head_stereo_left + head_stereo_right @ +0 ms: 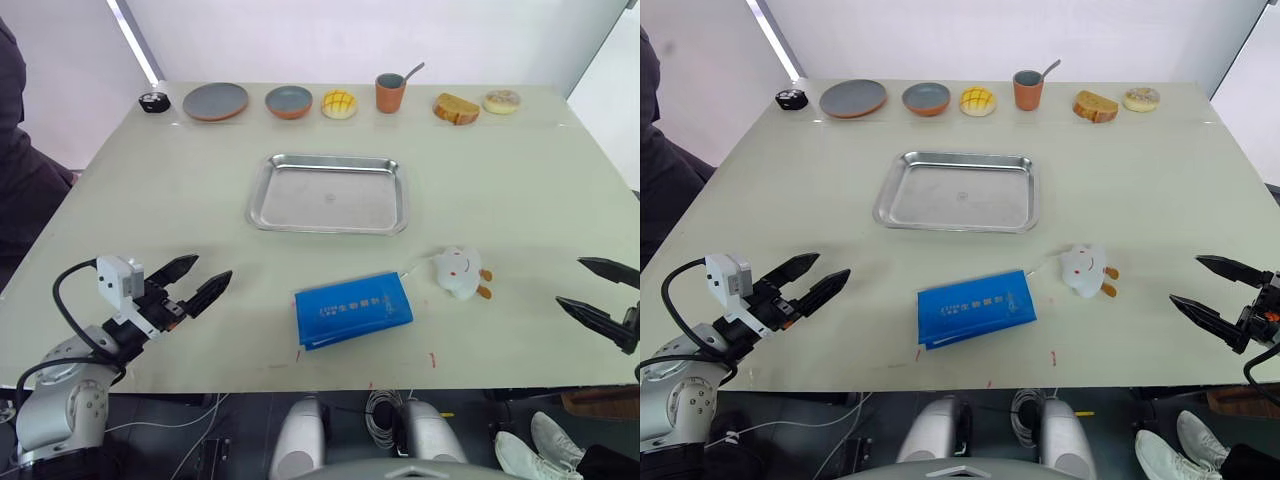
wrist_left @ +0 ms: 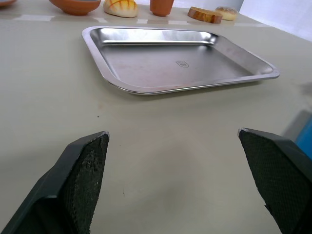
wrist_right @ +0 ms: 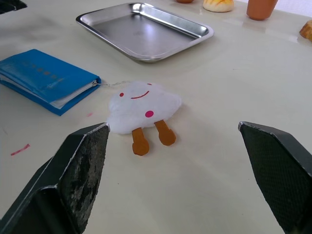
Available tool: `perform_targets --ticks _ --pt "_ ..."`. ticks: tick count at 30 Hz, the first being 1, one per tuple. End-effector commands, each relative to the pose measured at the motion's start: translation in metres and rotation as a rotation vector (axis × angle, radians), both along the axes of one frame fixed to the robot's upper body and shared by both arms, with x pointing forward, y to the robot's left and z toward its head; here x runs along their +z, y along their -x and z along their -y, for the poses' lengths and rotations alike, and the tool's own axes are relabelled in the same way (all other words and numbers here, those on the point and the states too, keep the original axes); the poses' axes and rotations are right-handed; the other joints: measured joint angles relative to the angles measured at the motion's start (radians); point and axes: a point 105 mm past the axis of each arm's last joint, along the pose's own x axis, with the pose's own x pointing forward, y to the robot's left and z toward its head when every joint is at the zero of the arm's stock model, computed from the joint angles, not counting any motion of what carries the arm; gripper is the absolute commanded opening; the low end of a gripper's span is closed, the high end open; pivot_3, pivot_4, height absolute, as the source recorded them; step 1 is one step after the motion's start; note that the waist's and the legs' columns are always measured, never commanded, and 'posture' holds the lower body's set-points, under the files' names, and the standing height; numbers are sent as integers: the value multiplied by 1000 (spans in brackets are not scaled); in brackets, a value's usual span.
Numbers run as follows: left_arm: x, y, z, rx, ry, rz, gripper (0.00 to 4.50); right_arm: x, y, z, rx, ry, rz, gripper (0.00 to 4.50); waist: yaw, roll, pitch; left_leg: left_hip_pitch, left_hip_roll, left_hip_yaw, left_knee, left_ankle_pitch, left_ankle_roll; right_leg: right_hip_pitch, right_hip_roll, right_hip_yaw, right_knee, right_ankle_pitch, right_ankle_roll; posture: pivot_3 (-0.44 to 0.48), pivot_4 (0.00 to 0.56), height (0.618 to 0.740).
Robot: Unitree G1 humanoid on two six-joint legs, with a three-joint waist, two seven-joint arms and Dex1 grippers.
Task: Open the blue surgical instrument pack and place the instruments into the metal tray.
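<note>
The blue surgical instrument pack (image 1: 352, 308) lies closed and flat near the table's front edge, white text on its cover; a pale lining shows at its edge (image 3: 46, 78). No instruments are in sight. Behind it sits the metal tray (image 1: 328, 193), bare inside (image 2: 170, 61). My left gripper (image 1: 200, 282) hovers open at the front left, well left of the pack. At the table's right edge my right gripper (image 1: 598, 290) is open, with nothing between its fingers.
A white plush toy (image 1: 458, 272) lies just right of the pack. Along the far edge stand a grey plate (image 1: 215, 101), a bowl (image 1: 289, 101), a yellow bun (image 1: 339, 104), a cup with spoon (image 1: 390, 92), a bread slice (image 1: 455, 108) and a donut (image 1: 501, 101).
</note>
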Motion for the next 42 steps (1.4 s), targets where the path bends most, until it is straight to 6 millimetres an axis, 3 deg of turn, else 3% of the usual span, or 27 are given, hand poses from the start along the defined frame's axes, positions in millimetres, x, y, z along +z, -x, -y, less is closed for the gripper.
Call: perform_targets --ticks 1,8,13,19,22,23,25,28,29,30,34,35,42 --pt "12 0 4 -16 -12 33 4500 12 -1 -1 3 2 52 4458 0 0 0 0 0 0 0 0 0 0 0 0 0 0 0 0 150 740" --pt "26 -9 28 -51 -11 58 4500 26 -30 -20 -9 40 104 4458 0 0 0 0 0 -1 0 0 0 0 0 0 0 0 0 0 150 740" --pt "33 -10 55 -133 31 -1 4500 45 -43 -65 96 36 83 4458 -1 0 0 0 0 0 0 0 0 0 0 0 0 0 0 0 150 740" --pt "27 0 72 -297 -34 -110 4500 45 -40 -103 224 151 25 4458 1 0 0 -1 0 -1 0 0 0 0 0 0 0 0 0 0 150 740" --pt "24 4 74 -361 -21 -143 4500 26 -34 -112 279 256 -92 4458 0 0 1 -1 0 -1 0 0 0 -1 0 0 0 0 0 0 150 740" --pt "22 4 74 -374 -22 -153 4005 24 -35 -114 289 259 -101 4075 1 0 1 -1 0 -1 0 0 0 -1 0 0 0 0 0 0 150 740" --pt "15 10 75 -433 -49 -188 3924 18 -30 -123 354 289 -141 3936 0 0 1 -1 0 -1 0 0 0 -1 0 0 0 0 0 0 150 740" --pt "4 16 77 -500 -94 -225 2728 6 -28 -136 422 386 -160 2706 -1 0 1 -1 0 -1 0 0 0 -1 0 0 0 0 0 0 150 740" --pt "2 17 77 -512 -103 -231 2532 4 -29 -139 430 411 -160 2485 -1 0 1 -1 0 -1 0 0 0 -1 0 0 0 0 0 0 150 740" --pt "-2 20 76 -528 -116 -246 1939 0 -32 -143 433 445 -160 1904 -1 0 1 -1 0 -1 0 0 0 -2 0 0 0 0 0 0 150 740" --pt "-14 26 73 -549 -151 -279 335 -14 -43 -156 452 532 -158 261 -2 0 1 -2 0 -1 0 0 0 -2 0 0 0 0 0 0 150 740" --pt "-17 27 72 -548 -157 -287 91 -19 -45 -158 460 556 -157 37 -2 0 1 -2 0 -1 0 0 0 -2 0 0 0 0 0 0 150 740" --pt "-31 25 78 -567 -180 -311 91 -40 -57 -166 482 657 -149 37 0 0 1 -3 0 -1 1 0 0 -2 0 -1 0 0 0 0 150 740"
